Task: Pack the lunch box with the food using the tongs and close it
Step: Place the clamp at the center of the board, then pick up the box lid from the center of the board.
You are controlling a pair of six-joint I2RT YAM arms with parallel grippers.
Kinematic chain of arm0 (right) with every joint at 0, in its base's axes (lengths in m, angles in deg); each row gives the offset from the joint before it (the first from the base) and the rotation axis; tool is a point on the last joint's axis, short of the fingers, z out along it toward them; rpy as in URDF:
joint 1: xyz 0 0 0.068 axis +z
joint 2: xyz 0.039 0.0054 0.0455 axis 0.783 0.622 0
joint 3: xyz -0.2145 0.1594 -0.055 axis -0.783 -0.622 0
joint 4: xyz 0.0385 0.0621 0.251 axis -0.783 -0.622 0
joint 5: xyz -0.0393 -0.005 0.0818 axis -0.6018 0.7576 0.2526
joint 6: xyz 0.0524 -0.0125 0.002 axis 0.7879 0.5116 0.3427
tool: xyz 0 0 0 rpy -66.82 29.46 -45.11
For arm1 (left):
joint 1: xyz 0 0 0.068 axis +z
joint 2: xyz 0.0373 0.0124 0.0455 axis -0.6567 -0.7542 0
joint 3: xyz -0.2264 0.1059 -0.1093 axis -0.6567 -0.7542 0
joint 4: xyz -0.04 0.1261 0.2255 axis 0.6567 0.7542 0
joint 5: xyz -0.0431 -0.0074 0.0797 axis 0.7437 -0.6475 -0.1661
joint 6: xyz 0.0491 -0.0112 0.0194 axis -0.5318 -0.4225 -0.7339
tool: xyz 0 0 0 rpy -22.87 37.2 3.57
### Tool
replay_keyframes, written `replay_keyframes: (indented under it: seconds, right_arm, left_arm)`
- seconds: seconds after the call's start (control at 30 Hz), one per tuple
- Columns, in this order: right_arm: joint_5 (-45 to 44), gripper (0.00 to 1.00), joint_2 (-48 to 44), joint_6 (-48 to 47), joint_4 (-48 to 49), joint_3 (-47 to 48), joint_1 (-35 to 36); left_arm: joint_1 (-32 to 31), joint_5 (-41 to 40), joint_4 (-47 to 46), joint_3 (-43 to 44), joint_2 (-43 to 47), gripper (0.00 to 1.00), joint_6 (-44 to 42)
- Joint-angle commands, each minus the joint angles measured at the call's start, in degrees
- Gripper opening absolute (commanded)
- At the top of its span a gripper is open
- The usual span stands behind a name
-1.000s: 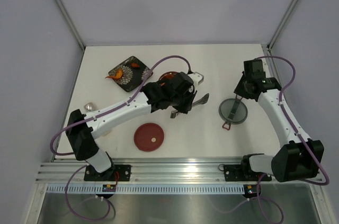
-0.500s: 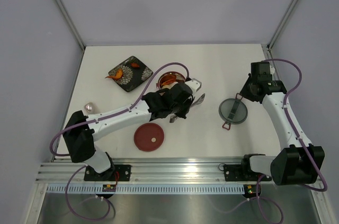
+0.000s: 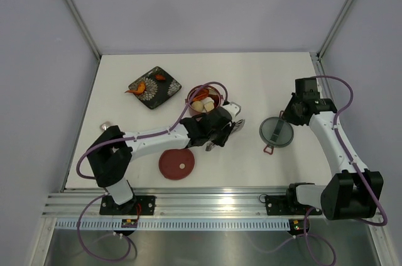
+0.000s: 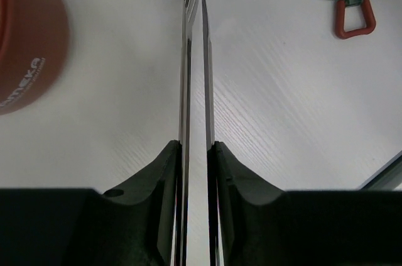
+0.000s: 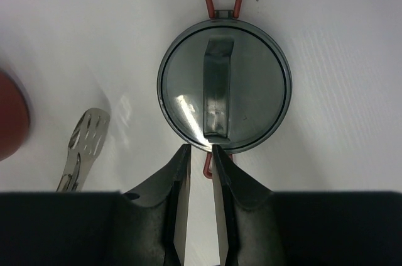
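The lunch box (image 3: pixel 203 99), a small dark-red pot, stands mid-table with white and beige food (image 3: pixel 200 105) inside. Its wall fills the upper left of the left wrist view (image 4: pixel 25 39). My left gripper (image 3: pixel 220 130) sits just right of and nearer than the pot, shut on the tongs (image 4: pixel 196 39). The two silver arms lie against my finger pads with a narrow gap between them. The tongs' tip (image 3: pixel 239 126) points right. My right gripper (image 5: pixel 200 148) hovers open over the near rim of a grey lid (image 5: pixel 224 87), nothing between its fingers.
A black tray (image 3: pixel 154 87) at the back left holds orange-red bits (image 3: pixel 139 88). A dark-red disc lid (image 3: pixel 176 163) lies near the front. The grey lid (image 3: pixel 276 131) with red loops lies right of the tongs. A small pale lump (image 3: pixel 105 126) sits by the left edge.
My left arm has drawn back toward the near side, uncovering the pot and the food in it. The left jaws have widened and the tongs' arms have spread. The right arm shifted slightly.
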Motion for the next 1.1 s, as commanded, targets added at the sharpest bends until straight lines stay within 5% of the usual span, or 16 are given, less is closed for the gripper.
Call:
replay_keyframes:
  seconds: [0.0,0.23,0.4,0.77,1.07]
  right_arm:
    - [1.2,0.27,-0.6,1.1,1.3,-1.1,-0.2]
    - [1.6,0.27,-0.5,1.1,1.4,-0.9,-0.3]
    - [1.9,0.29,-0.4,1.1,1.5,-0.6,-0.2]
    - [4.3,0.29,-0.8,1.7,2.4,-1.1,-0.2]
    - [6.1,0.32,-0.5,1.8,3.8,-2.0,-0.1]
  left_arm:
    - [-0.7,-0.5,-6.1,-0.7,-0.3,0.34,0.9]
    - [-1.7,0.3,-5.1,-0.5,-2.0,0.69,1.1]
    - [-2.1,-1.0,-3.1,1.9,-0.8,0.82,-0.2]
    - [-2.1,-9.1,3.6,-0.5,13.9,0.75,1.9]
    - [3.8,-13.5,16.4,-10.6,26.7,0.75,13.7]
